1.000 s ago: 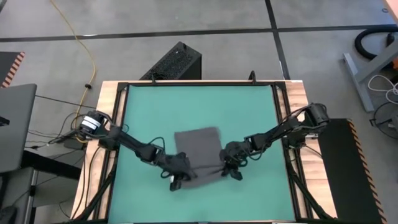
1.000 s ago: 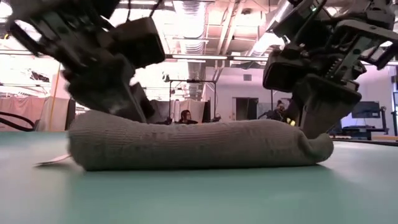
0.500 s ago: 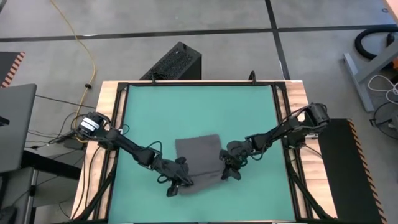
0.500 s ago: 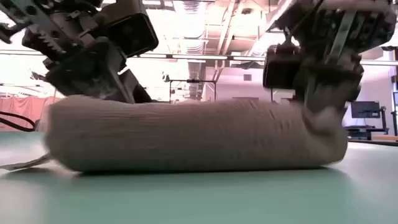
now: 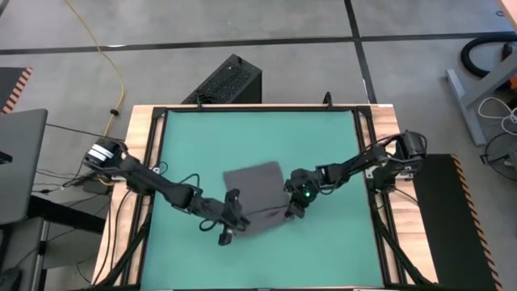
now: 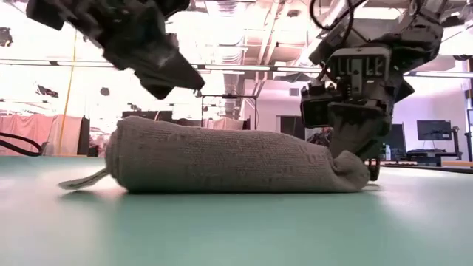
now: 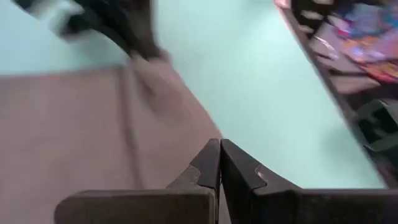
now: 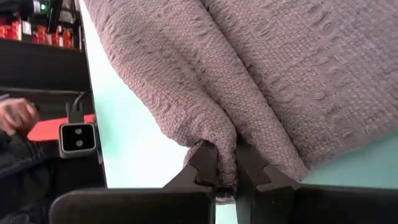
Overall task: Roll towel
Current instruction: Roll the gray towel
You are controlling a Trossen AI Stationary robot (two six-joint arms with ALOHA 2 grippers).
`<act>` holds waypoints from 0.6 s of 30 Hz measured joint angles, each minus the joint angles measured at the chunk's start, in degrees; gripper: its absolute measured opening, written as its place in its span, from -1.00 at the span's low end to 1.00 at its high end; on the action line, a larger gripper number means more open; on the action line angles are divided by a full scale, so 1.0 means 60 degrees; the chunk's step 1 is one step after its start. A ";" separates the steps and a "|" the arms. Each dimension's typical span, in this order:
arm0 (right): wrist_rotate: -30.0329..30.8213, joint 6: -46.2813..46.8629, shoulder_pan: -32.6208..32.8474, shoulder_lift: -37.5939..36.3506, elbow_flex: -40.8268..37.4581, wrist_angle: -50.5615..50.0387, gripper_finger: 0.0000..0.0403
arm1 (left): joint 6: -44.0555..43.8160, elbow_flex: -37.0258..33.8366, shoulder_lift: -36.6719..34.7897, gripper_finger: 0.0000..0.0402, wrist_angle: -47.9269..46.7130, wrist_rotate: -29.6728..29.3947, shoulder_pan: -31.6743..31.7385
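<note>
While the right gripper (image 8: 226, 171) sits low at the near right corner of the towel (image 5: 257, 196), its two dark fingers (image 8: 204, 163) are drawn in narrow with a pinch of grey weave caught between them, the cloth bunching into a ridge right at the tips. From table height that same gripper (image 6: 353, 151) stands planted on the tapered right end of the roll (image 6: 229, 160), pressing it to the green mat (image 6: 236, 229).

Over to the left gripper (image 7: 220, 163): its fingers are pressed together tip to tip with nothing showing between them, and it hangs just above the cloth. In the low view it (image 6: 174, 74) rides clear above the roll's fat left end, not touching.

The towel lies a little ahead of the table's near edge, about mid-width on the mat (image 5: 194, 137), its near part rolled and a flat flap (image 5: 252, 175) spread beyond. A thin pale tab (image 6: 81, 180) sticks out at the roll's left end.

Hard to read: the left wrist picture is smeared, so the dark shape (image 7: 124, 25) at the cloth's far edge is only a blur. The roll hides the flat part from table height. In the right wrist view, a small camera unit (image 8: 78, 138) sits at the table edge, and a person's hand (image 8: 15, 113) shows, cut off at the frame edge.
</note>
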 joint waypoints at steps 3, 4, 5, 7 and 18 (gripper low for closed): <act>-0.0210 -0.0028 -0.0359 -0.0004 0.0001 -0.0145 -0.82 | 0.0343 0.0007 -0.0089 -1.00 -0.0038 -0.0521 0.0306; -0.0270 -0.0028 -0.0459 -0.0004 0.0001 -0.0172 -0.82 | 0.0346 0.0007 -0.0043 -1.00 -0.0049 -0.0528 0.0448; -0.0313 -0.0032 -0.0547 -0.0004 0.0001 -0.0213 -0.82 | 0.0343 0.0007 0.0081 -1.00 0.0109 -0.0467 0.0606; -0.0469 -0.0032 -0.0737 -0.0004 0.0001 -0.0268 -0.82 | 0.0352 0.0007 0.0357 -1.00 0.0504 -0.0054 0.0814; -0.1606 0.0182 -0.1580 0.0011 -0.0002 -0.0637 -0.82 | 0.1335 0.0277 0.1421 -0.95 0.0947 -0.0465 0.0781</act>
